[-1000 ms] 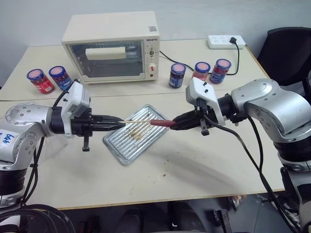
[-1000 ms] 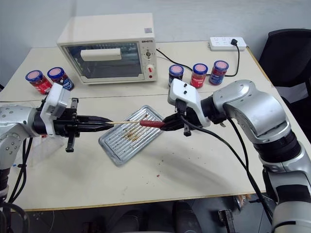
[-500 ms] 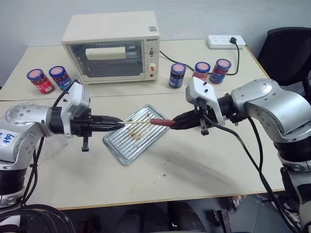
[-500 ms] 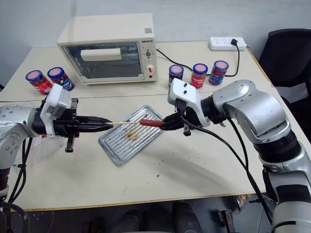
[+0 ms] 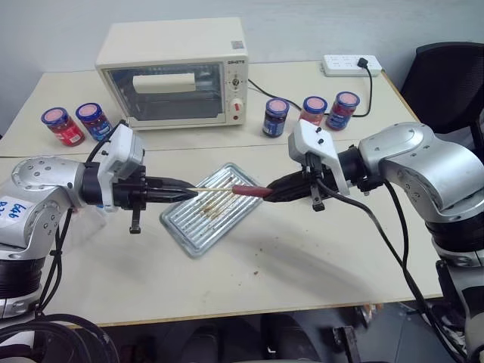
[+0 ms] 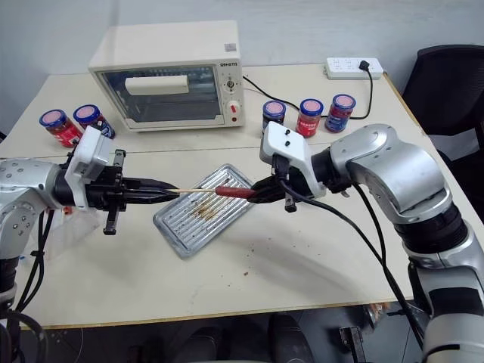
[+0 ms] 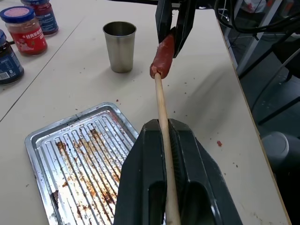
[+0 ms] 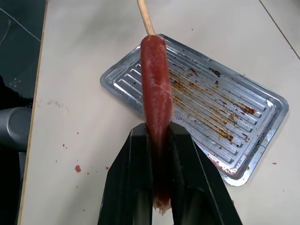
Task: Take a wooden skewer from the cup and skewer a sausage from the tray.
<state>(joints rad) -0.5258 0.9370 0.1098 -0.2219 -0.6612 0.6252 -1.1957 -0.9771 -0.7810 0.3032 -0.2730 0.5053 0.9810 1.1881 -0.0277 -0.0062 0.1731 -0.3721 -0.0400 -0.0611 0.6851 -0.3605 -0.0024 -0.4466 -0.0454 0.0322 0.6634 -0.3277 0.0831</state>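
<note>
While left end effector (image 5: 190, 193) clamps skewer (image 5: 215, 190), right end effector (image 5: 266, 193) grips sausage (image 5: 248, 190) (jars (image 5: 311, 111), oven (image 5: 172, 74) behind).

A cream toaster oven (image 5: 172, 73) stands at the back of the desk (image 5: 302, 257). Two lidded jars (image 5: 76, 123) sit to its left, three more (image 5: 311, 112) to its right. A white power strip (image 5: 349, 65) lies behind those, apparently plugged in.

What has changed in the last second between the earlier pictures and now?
The left hand moved slightly toward the right, pushing the skewer a little deeper into the sausage. The left hand stays shut on the wooden skewer, its tip inside the sausage, which the right hand still holds above the tray.
</note>
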